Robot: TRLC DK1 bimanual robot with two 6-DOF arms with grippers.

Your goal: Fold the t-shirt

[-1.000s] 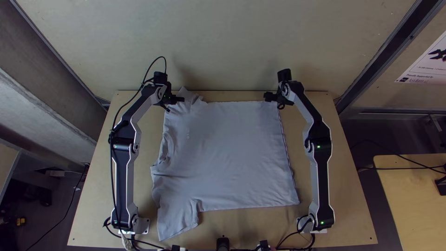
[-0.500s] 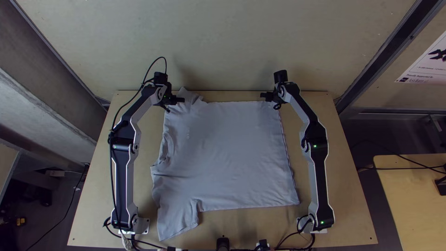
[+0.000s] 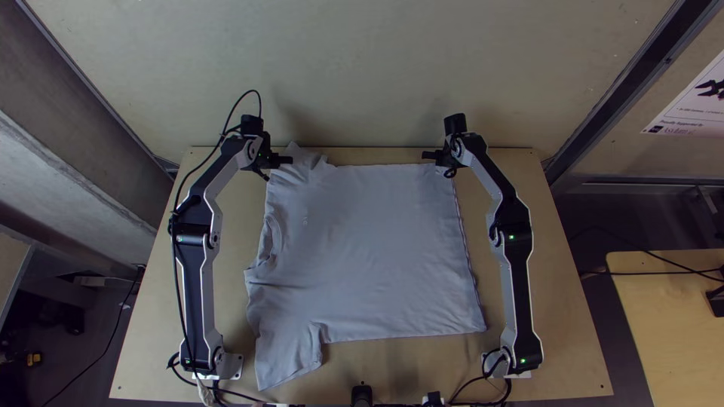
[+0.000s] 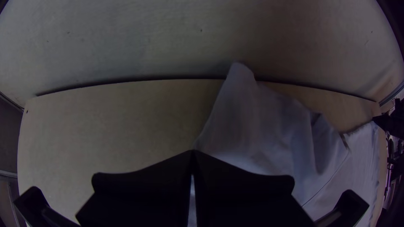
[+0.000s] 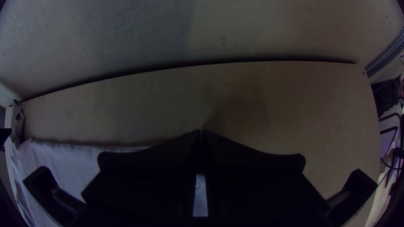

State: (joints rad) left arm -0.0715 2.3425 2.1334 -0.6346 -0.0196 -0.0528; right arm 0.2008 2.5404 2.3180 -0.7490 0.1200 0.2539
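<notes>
A pale grey t-shirt lies spread on the table, its straight hem at the right, one sleeve at the far left and the other at the near left, with wrinkles along the left side. At the far sleeve's outer edge is my left gripper. My right gripper is over the far right corner. In the left wrist view the left gripper is shut, beside and partly over the sleeve. In the right wrist view the right gripper is shut too, with cloth below it.
The wooden table extends beyond the shirt on both sides, and a pale wall rises behind its far edge. A black cable runs along the left arm. Another wooden table stands at the right.
My left gripper has shifted slightly to the left. The right one moved a little left earlier and has since kept still. The shirt lies as before.
</notes>
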